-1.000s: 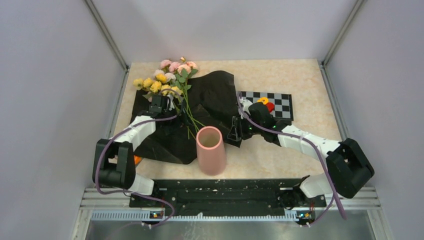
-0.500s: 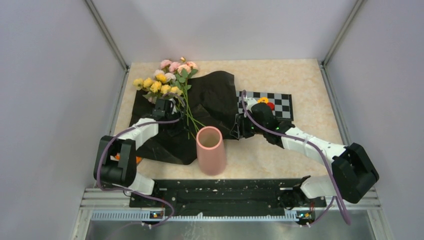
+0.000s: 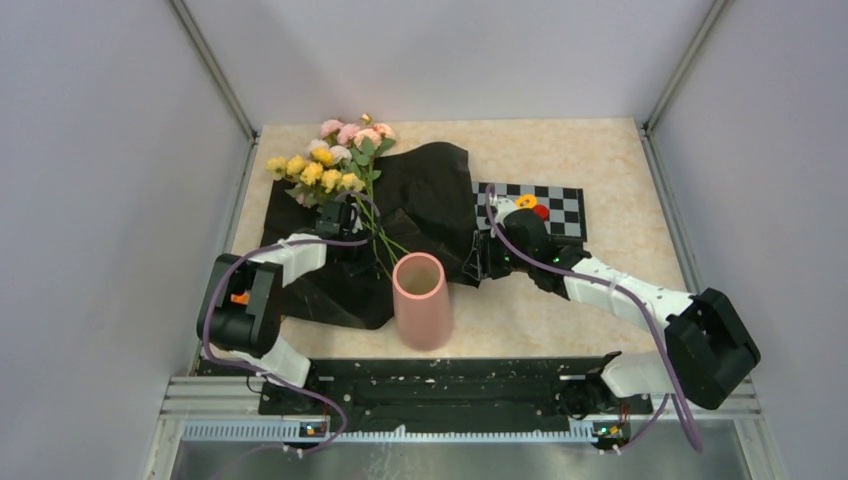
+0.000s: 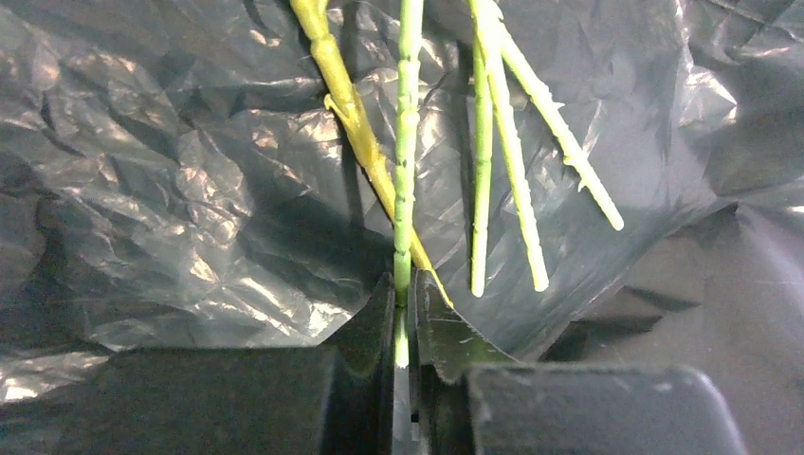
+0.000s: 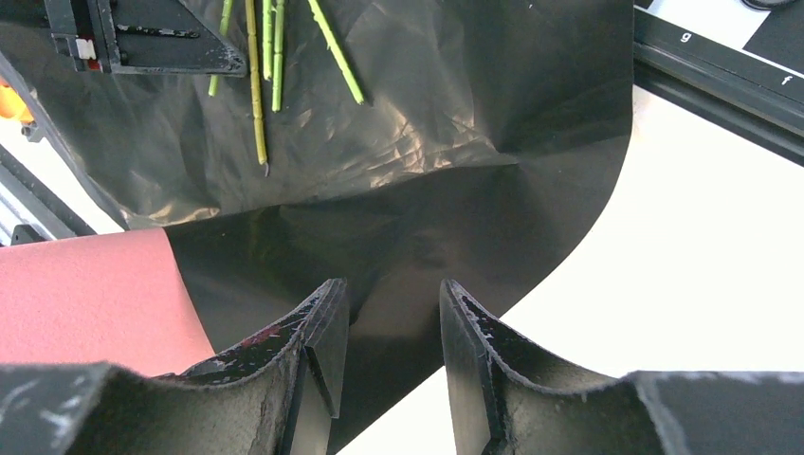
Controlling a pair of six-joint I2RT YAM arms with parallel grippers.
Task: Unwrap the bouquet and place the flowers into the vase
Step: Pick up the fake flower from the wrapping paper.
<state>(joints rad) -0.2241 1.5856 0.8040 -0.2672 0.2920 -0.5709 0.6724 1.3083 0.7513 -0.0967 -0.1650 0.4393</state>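
Left gripper [image 4: 403,313]: pinching one thin green flower stem [image 4: 406,142].
Right gripper [image 5: 389,313]: half-open, empty, over crinkled black wrapping paper [image 5: 455,114].
Risk: narrow pinch may let stem slip.

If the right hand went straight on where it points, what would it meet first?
Probably the black wrapping paper, lying right ahead of the open right hand; the vase sits off to one side.

Flowers [image 3: 335,160] lie on the spread black wrapping paper [image 3: 425,190], blooms far left. My left gripper [image 3: 346,218] is at their stems. Vase [image 3: 421,298] stands upright, near the stem ends. My right gripper [image 3: 478,258] is at the paper's right edge.
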